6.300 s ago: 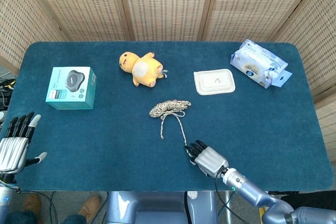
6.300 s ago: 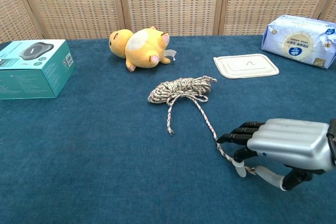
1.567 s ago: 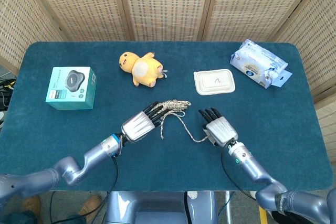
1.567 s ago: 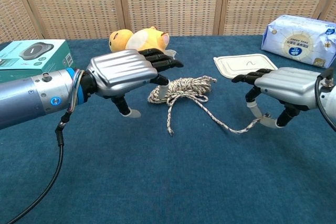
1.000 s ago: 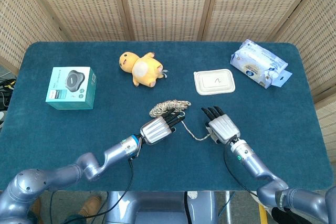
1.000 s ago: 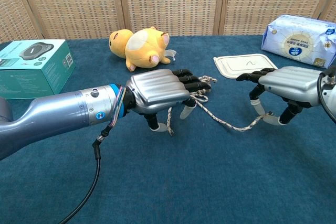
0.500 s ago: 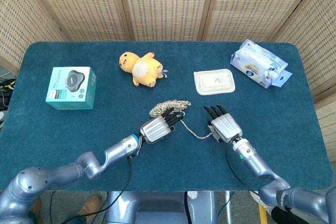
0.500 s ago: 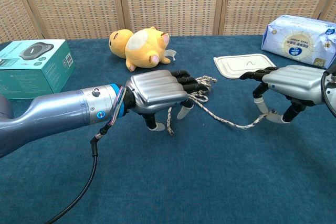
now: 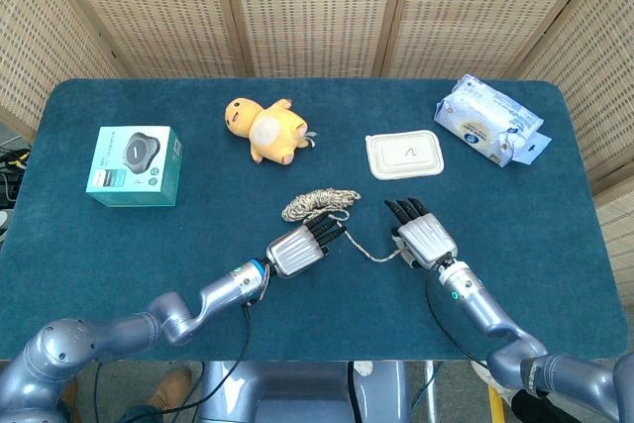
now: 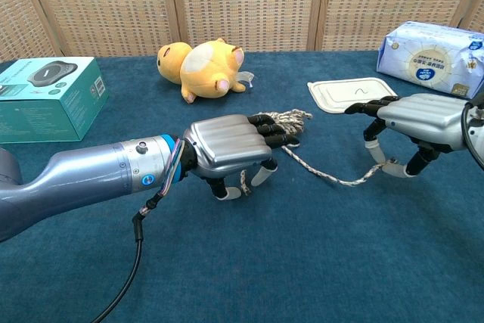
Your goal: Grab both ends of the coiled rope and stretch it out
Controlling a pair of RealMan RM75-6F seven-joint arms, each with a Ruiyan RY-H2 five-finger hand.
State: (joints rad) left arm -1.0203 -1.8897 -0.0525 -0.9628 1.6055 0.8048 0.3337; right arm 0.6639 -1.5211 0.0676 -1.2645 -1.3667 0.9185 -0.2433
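Note:
The speckled rope's coil lies mid-table. One strand runs from it to my right hand, which pinches that end between thumb and a finger just above the cloth. My left hand sits low over the coil's near side, covering part of it. Its fingers curl down around the short free end, which shows between thumb and fingers. Whether that end is gripped is unclear.
A yellow plush toy lies behind the coil. At the left stands a teal box. A white lid and a wipes pack lie at the back right on the blue table.
My left hand came in from the left, settled over the short rope end and has now sunk lower with fingers curling. My right hand, holding the other end, moved forward and slightly rightward.

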